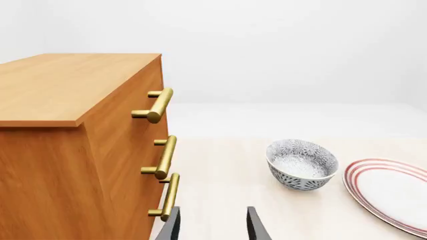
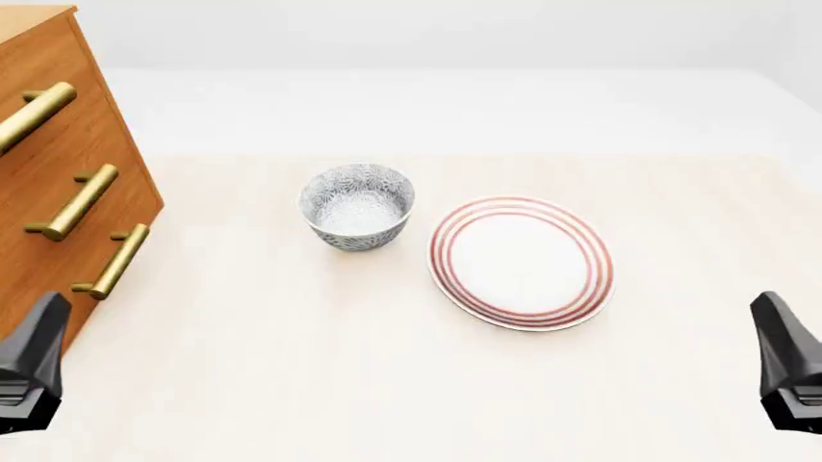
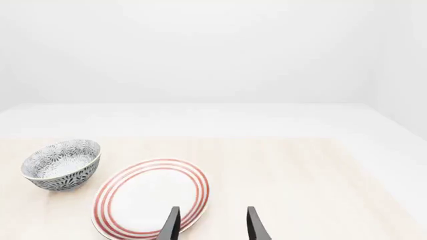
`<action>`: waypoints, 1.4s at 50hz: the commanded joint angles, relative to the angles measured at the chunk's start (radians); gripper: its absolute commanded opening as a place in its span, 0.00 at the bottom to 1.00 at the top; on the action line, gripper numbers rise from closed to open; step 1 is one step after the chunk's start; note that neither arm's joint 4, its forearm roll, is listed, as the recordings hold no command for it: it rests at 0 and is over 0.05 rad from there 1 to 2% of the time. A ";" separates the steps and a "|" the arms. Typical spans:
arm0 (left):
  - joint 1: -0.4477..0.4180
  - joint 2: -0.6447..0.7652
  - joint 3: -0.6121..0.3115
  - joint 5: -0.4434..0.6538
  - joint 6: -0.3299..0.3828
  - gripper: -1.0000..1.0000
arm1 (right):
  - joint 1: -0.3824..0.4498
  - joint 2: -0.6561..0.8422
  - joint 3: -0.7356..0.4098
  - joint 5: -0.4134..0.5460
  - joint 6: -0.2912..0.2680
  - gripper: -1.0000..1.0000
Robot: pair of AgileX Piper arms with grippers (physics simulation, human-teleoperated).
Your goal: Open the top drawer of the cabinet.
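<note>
At far left, the top drawer (image 1: 123, 107) sits flush in the cabinet (image 2: 52, 154); both grippers' fingers gape, nothing grasped.

The right gripper (image 3: 212, 225) shows two dark fingers (image 3: 171, 226) with an empty gap between them, holding nothing. The left finger overlaps the rim of a white plate (image 3: 150, 199) with red rings. At 10 o'clock from the plate, just beside it, stands a grey patterned bowl (image 3: 61, 164). Both rest on a pale wooden table (image 3: 300, 175).
</note>
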 commanded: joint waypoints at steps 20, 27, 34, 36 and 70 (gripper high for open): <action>-0.038 0.191 -0.007 -0.152 0.068 1.00 | 0.000 0.016 -0.002 -0.014 -0.005 1.00; -0.011 0.364 -0.075 -0.168 0.350 1.00 | 0.000 0.017 -0.003 -0.013 -0.005 1.00; 0.046 0.337 -0.205 0.007 0.562 1.00 | 0.000 0.023 -0.001 -0.021 -0.005 1.00; 0.047 0.347 -0.210 0.006 0.570 1.00 | 0.000 0.023 -0.001 -0.021 -0.005 1.00; 0.076 0.527 -0.333 0.013 0.931 1.00 | 0.000 0.023 -0.001 -0.021 -0.006 1.00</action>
